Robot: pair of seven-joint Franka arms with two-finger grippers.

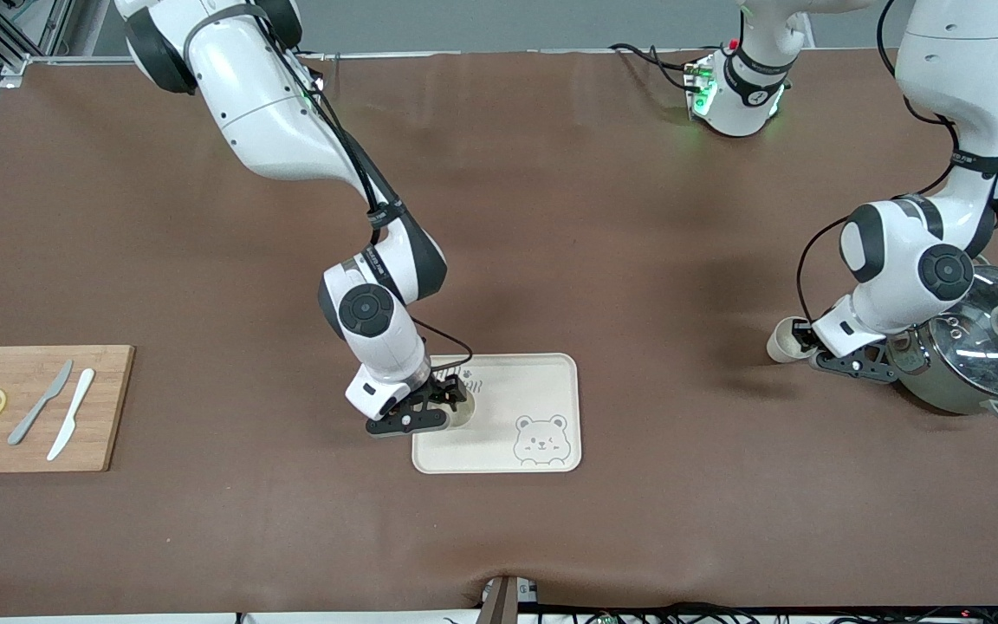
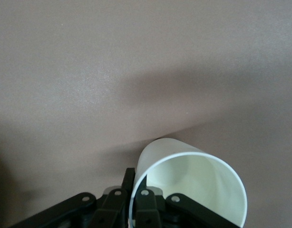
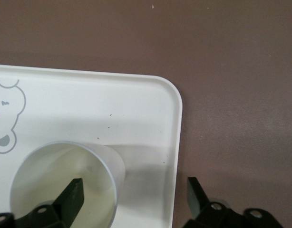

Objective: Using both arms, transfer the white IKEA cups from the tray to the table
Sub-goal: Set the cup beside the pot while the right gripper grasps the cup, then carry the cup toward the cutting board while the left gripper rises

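Note:
One white cup (image 1: 465, 410) stands on the bear-printed cream tray (image 1: 542, 381), in the tray's corner toward the right arm's end. My right gripper (image 1: 450, 401) is open around that cup's wall: in the right wrist view one finger is inside the cup (image 3: 46, 180) and the other is outside past the tray rim (image 3: 177, 123), with the gripper (image 3: 135, 186) wide apart. My left gripper (image 1: 804, 338) is shut on the wall of the second white cup (image 1: 781, 340) and holds it low over the table beside the pot. The left wrist view shows this cup (image 2: 193, 185) pinched by the gripper (image 2: 136, 186).
A steel pot with a glass lid (image 1: 980, 347) stands close beside my left gripper. A wooden cutting board (image 1: 35, 407) with two lemon slices, a grey knife and a white knife lies at the right arm's end. A bear print (image 1: 540, 438) marks the tray.

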